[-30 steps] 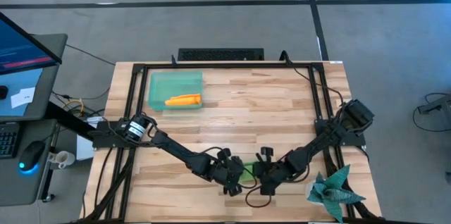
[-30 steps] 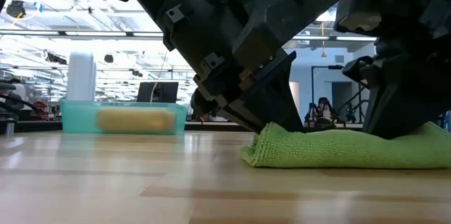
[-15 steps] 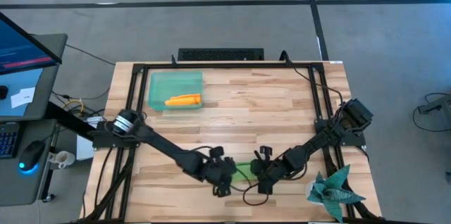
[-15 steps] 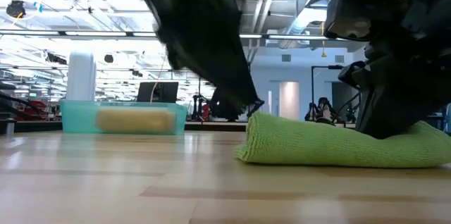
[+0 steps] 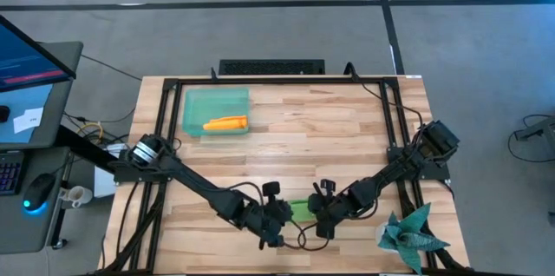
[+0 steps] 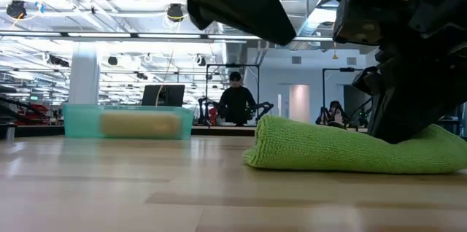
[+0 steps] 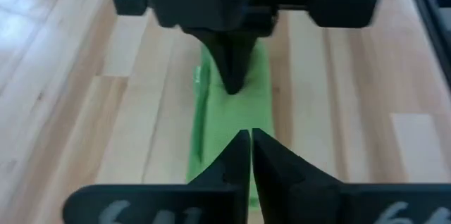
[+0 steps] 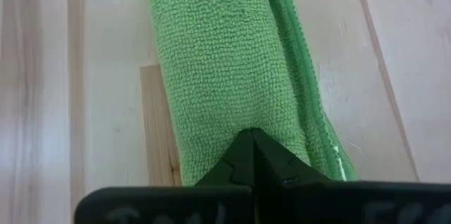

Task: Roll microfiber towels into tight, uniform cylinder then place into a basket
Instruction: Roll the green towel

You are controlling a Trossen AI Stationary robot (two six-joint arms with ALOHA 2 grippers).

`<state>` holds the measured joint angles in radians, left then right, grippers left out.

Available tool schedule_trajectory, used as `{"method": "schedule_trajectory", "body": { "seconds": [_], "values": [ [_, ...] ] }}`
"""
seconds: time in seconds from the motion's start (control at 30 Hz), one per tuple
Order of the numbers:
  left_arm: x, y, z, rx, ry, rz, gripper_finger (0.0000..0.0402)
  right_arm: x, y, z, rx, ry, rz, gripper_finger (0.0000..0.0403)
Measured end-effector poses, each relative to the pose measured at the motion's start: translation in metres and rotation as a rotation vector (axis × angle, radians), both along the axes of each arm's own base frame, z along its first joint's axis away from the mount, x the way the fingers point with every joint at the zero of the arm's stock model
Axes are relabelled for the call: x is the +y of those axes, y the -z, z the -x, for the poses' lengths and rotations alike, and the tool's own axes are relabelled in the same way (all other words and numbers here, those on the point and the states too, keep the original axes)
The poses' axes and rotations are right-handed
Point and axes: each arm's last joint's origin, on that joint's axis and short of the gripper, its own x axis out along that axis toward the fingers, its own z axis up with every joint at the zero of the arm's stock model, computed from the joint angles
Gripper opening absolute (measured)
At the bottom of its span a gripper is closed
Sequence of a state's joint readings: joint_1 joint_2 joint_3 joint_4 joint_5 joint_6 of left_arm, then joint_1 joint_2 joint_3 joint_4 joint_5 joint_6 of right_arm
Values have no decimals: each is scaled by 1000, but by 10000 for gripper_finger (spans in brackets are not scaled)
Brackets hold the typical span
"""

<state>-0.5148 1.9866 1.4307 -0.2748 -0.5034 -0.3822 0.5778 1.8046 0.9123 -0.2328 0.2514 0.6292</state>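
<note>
Currently, the green towel (image 6: 350,148) is being pressed near the bench's front edge by the right gripper (image 8: 252,139), fingers together; the left gripper (image 7: 250,139), likewise closed, is being held above its other end.

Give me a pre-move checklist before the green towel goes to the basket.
1. Green towel rolled into a cylinder: ok, rolled but flattish.
2. Right gripper on the towel: ok, fingers shut and pressing its end.
3. Left gripper gripping the towel: not ok, fingers shut, above the roll with nothing between them.
4. Basket has room: ok, the orange towel takes only one side.
5. Path to the basket: ok, bare table between.
6. Roll tightness: cannot tell.
</note>
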Motion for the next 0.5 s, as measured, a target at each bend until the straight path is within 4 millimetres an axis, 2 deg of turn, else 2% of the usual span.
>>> {"method": "schedule_trajectory", "body": {
  "seconds": [0.17,0.4,0.5],
  "values": [
    [12,6,-8,26,-7,0,47,2,0,1,-5,-6,4,17],
    [27,6,-16,23,-75,95,141,1,-1,0,-5,-1,1,16],
    [30,20,-22,34,-92,105,172,1,-1,0,-5,-1,1,15]
  ]
}}
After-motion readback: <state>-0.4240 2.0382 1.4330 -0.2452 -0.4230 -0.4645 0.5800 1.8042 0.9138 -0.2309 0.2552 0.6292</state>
